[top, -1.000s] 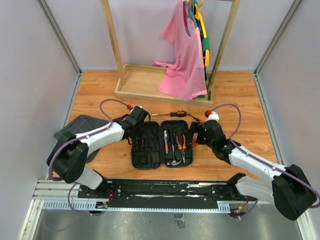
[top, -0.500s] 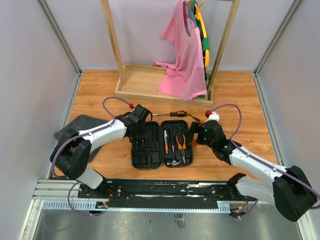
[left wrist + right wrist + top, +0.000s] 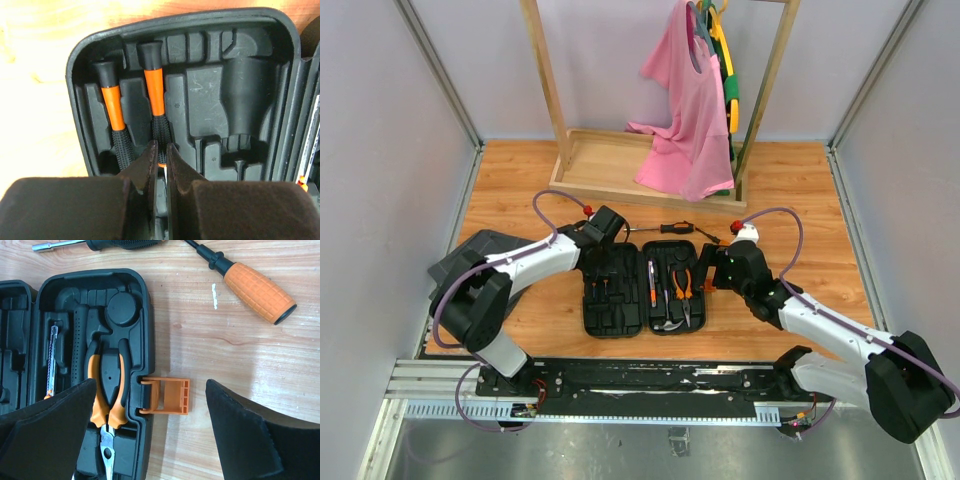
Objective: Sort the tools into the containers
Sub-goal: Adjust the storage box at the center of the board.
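The black tool case (image 3: 620, 318) lies open on the table. Its left half (image 3: 240, 100) holds two orange-and-black screwdrivers (image 3: 112, 107) in their slots. My left gripper (image 3: 159, 145) hovers over that half, near its far edge (image 3: 608, 238). Its jaws are shut to a thin slit, and the second screwdriver's shaft shows through the slit. The right half holds pliers (image 3: 106, 390) and a black-handled hammer (image 3: 77, 347). My right gripper (image 3: 151, 382) stands wide open over the orange latch (image 3: 167, 396), at the case's right edge (image 3: 705, 268). An orange-handled screwdriver (image 3: 255, 287) and a black-handled driver (image 3: 670, 228) lie loose on the table.
A wooden clothes rack with a tray base (image 3: 605, 165) stands behind the case, with a pink shirt (image 3: 685, 120) hanging from it. Dark grey fabric (image 3: 480, 250) lies at the left under my left arm. Walls close in both sides.
My left gripper has moved down a little near the case's far edge, and its jaws have narrowed. The right arm has not moved.
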Action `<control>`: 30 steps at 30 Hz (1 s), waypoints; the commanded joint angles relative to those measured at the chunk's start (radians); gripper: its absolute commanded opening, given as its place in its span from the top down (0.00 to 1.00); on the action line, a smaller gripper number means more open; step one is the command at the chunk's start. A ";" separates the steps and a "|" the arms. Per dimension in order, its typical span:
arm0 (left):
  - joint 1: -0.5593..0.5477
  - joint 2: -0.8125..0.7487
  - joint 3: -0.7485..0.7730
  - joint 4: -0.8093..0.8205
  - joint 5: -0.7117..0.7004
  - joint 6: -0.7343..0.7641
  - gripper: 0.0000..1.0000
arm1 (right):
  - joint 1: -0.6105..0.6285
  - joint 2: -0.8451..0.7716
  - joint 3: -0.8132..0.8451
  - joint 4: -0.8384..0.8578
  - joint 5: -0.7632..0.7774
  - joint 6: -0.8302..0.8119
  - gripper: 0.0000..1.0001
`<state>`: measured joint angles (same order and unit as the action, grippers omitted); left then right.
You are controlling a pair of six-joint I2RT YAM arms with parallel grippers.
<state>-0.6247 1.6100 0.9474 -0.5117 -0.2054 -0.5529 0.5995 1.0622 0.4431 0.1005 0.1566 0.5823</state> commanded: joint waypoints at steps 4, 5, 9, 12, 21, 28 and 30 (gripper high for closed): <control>-0.003 0.193 -0.109 0.011 0.035 0.017 0.96 | -0.012 0.011 0.002 0.010 -0.001 -0.005 0.09; -0.003 0.199 -0.114 0.018 0.042 0.015 0.96 | -0.012 0.014 0.004 0.010 -0.003 -0.005 0.09; -0.003 0.190 -0.128 0.039 0.060 0.013 0.97 | -0.013 0.015 0.005 0.009 -0.005 -0.004 0.09; -0.003 0.137 -0.113 0.032 0.056 0.018 0.97 | -0.012 0.008 0.014 -0.005 -0.002 -0.008 0.09; -0.003 -0.037 0.113 0.005 -0.002 0.045 0.75 | -0.012 -0.039 0.076 -0.086 0.006 -0.059 0.08; -0.003 -0.091 0.232 0.053 -0.072 0.062 0.61 | -0.013 -0.110 0.102 -0.183 0.030 -0.088 0.07; -0.003 -0.115 0.218 0.091 -0.100 0.059 0.61 | -0.012 -0.135 0.114 -0.232 0.042 -0.102 0.06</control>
<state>-0.6243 1.5509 1.1629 -0.4759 -0.2329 -0.5064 0.5995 0.9771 0.5098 -0.0254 0.1600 0.5213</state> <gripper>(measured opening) 0.387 0.934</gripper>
